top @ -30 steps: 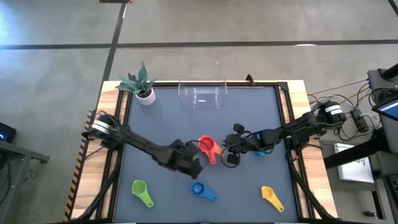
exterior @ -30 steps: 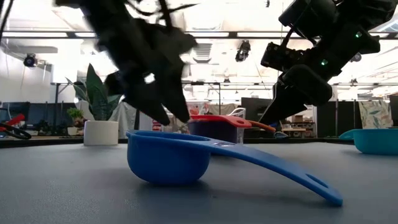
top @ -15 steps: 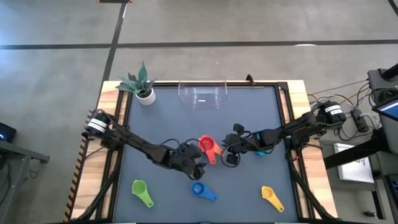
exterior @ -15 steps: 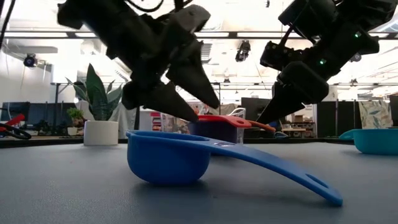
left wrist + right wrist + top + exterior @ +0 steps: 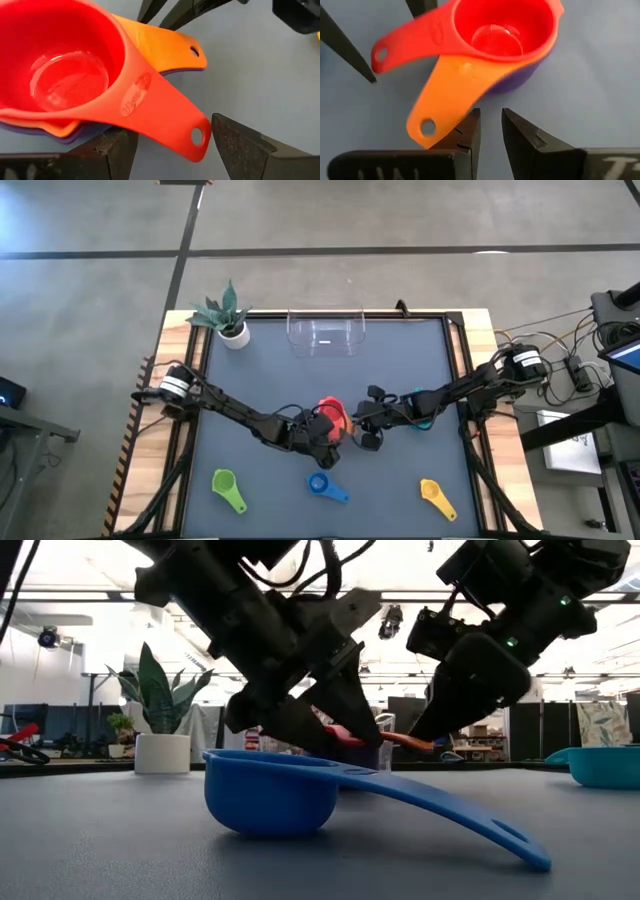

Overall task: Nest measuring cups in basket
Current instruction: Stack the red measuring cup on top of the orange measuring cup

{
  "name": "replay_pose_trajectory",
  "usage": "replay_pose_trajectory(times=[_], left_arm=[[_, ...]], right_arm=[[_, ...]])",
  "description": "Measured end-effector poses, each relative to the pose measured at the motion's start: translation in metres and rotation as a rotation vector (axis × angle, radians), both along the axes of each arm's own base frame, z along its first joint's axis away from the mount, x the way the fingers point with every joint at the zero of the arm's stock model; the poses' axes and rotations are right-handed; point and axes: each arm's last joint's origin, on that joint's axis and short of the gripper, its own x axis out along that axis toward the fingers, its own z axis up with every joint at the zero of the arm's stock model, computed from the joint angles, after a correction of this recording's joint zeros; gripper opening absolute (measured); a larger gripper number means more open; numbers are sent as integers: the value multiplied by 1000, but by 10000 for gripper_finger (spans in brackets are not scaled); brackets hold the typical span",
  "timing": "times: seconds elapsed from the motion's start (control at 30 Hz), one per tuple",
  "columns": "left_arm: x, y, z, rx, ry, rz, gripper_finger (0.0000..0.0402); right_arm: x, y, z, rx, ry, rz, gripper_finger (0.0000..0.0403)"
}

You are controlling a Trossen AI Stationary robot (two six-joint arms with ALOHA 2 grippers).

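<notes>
A stack of three nested cups stands on the table's middle: the red cup [image 5: 333,417] sits in the orange cup [image 5: 450,85], which sits in the purple cup [image 5: 515,82]. My left gripper [image 5: 170,145] is open, low over the table on the near side of the stack. Its fingers stand on either side of the red handle [image 5: 165,112], apart from it. My right gripper [image 5: 490,122] is just right of the stack, open by a narrow gap with nothing in it. The clear basket [image 5: 325,330] stands at the far edge. My right gripper comes in low from the table's right. The outer side of one finger [image 5: 465,135] lies along the free end of the orange handle [image 5: 427,127]. Whether it touches the handle I cannot tell.
The teal cup [image 5: 420,418] lies under my right arm. The green cup [image 5: 228,488], blue cup [image 5: 325,486] and yellow cup [image 5: 437,497] lie along the near edge. A small white pot with a plant [image 5: 225,315] stands at the far left corner.
My left gripper has moved toward the table's right and down, up to the nested stack, so that the red handle now lies between its fingers. My right gripper has crept a little toward the stack. The stack has kept its place.
</notes>
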Motion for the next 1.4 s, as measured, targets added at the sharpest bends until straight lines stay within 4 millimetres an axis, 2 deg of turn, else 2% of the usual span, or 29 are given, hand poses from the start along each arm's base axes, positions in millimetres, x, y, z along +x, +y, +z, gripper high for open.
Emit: replay_pose_trajectory(times=[0.2,0.43,0.77,1.1,1.4], left_arm=[[1,8,1,-3,7,9,231],[4,16,1,-17,9,6,231],[6,17,2,-36,-7,-14,231],[7,16,4,-28,-20,-42,231],[-8,9,2,-24,129,-127,231]], right_arm=[[8,2,2,4,-10,2,68],[25,6,-7,12,3,3,68],[49,12,-12,41,14,35,68],[53,13,-3,39,-9,43,68],[46,11,-9,13,89,45,68]])
